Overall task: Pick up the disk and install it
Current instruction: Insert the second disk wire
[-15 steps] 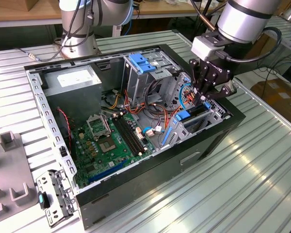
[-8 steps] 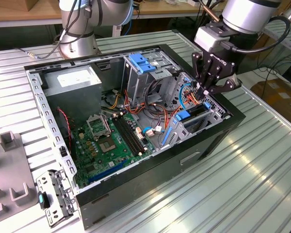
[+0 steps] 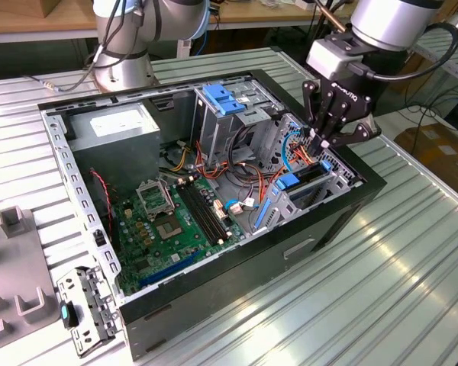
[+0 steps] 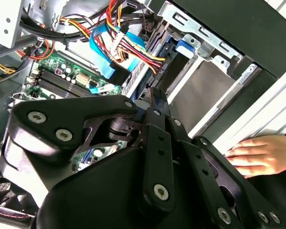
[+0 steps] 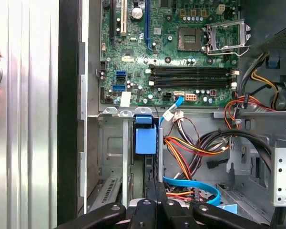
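Nearest to the exterior view's camera, at its left, a loose metal bracket (image 3: 88, 313) lies on the ribbed table (image 3: 382, 297), touching the corner of the open computer case (image 3: 237, 267). Further right inside the case come the green motherboard (image 3: 175, 221), the grey power supply (image 3: 114, 126) and the metal cage (image 3: 233, 114) with its blue latch (image 3: 223, 99).

Right of these, the disk (image 3: 291, 183) stands on edge in the narrow bay at the front corner of the case, with its blue rail upward. It seems already mostly slid in. The gripper (image 3: 320, 141) hangs directly above it with the fingers drawn close together and nothing visibly between them. I cannot tell if the tips touch the disk's upper edge.

I judge the disk to be stiff, rather heavy for its size, and smooth on its metal faces, so they may slip. It is sensitive to knocks, so the better hold is on the plastic rails or the narrow edges.

Room is small here: bay walls stand close on both sides, and coloured cables (image 3: 301, 149) crowd just beside the fingers. Only the way upward is free. At the far right of the second wrist view, a person's hand (image 4: 262, 155) rests on the table beside the case wall.
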